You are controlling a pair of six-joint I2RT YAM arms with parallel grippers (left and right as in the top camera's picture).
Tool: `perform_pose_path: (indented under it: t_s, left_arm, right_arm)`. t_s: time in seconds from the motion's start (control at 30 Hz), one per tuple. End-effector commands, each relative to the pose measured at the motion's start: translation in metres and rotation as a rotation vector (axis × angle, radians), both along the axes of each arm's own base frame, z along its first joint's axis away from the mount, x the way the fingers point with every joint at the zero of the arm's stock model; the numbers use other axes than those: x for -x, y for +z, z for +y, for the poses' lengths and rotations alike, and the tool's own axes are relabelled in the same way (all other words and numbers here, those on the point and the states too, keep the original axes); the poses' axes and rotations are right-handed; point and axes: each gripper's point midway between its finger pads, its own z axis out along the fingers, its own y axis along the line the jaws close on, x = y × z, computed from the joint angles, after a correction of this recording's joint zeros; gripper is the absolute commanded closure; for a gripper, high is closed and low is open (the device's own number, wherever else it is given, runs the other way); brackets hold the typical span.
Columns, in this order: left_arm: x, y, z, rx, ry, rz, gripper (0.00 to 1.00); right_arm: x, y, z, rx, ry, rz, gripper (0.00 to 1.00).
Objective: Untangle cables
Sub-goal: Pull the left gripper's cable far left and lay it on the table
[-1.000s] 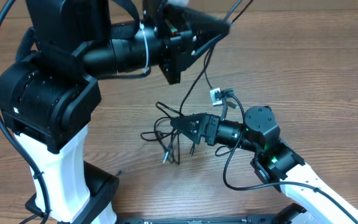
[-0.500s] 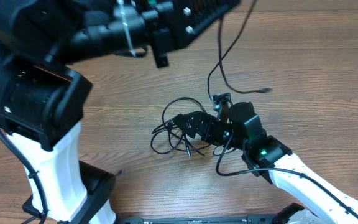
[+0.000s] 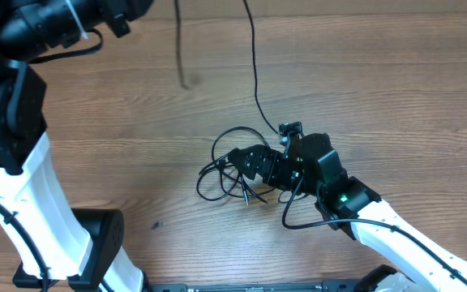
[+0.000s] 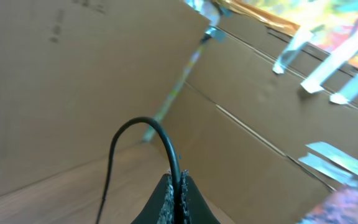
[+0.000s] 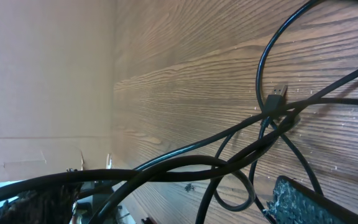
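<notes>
Black skinny cables (image 3: 224, 169) sit knotted on the wooden table (image 3: 396, 97), right gripper (image 3: 235, 167) gaping around them, left gripper (image 4: 176, 190) pinching one.

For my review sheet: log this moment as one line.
left gripper: shut on one cable | right gripper: open around tangled cables on table | task: unfinished

Up goes the left arm (image 3: 19, 154) above the table (image 3: 396, 89), the right arm (image 3: 379, 223) stretched low!
And the left gripper (image 4: 174, 198) is pinched tight on a cable (image 4: 135, 124), while the right gripper (image 3: 237, 166) has its jaws spread wide.
</notes>
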Motion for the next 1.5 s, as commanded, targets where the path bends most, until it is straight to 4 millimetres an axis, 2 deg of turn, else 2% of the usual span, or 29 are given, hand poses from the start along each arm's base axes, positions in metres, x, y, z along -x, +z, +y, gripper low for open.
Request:
perform_pose_path:
  t_s: [0.0, 0.13, 0.3, 0.47, 0.63, 0.7, 0.83, 1.0, 1.3, 1.47]
  left_arm:
    - [-0.007, 0.002, 0.026, -0.029, 0.148, -0.029, 0.96]
    - [-0.034, -0.024, 0.072, -0.047, 0.404, 0.094, 0.96]
    - [-0.05, -0.042, 0.133, -0.067, 0.678, 0.171, 0.96]
    - [-0.053, -0.053, 0.183, -0.086, 0.893, 0.217, 0.96]
    - [-0.046, -0.071, 0.241, -0.126, 1.158, 0.29, 0.96]
    - [-0.045, -0.077, 0.251, -0.136, 1.199, 0.311, 0.96]
    - [-0.047, -0.09, 0.257, -0.152, 1.209, 0.362, 0.96]
    - [-0.057, -0.103, 0.252, -0.158, 1.165, 0.403, 0.96]
    - [-0.082, -0.112, 0.205, -0.097, 0.86, 0.43, 0.96]
    - [-0.104, -0.131, 0.187, -0.062, 0.732, 0.495, 0.96]
  right_arm:
    - [-0.004, 0.004, 0.001, 0.002, -0.006, -0.021, 0.01]
    - [-0.004, 0.004, 0.001, 0.002, -0.006, -0.021, 0.01]
    - [-0.004, 0.004, 0.001, 0.003, -0.006, -0.021, 0.01]
    - [-0.004, 0.004, 0.001, 0.002, -0.006, -0.021, 0.01]
    - [-0.004, 0.004, 0.001, 0.003, -0.006, -0.021, 0.01]
    - [-0.004, 0.004, 0.001, 0.003, -0.006, -0.021, 0.01]
    - [-0.004, 0.005, 0.001, 0.002, -0.007, -0.021, 0.01]
    - [-0.005, 0.004, 0.0, 0.005, -0.013, -0.023, 0.01]
    - [-0.005, 0.004, 0.0, 0.005, -0.013, -0.023, 0.01]
    - [-0.006, 0.004, -0.001, 0.008, -0.019, -0.025, 0.01]
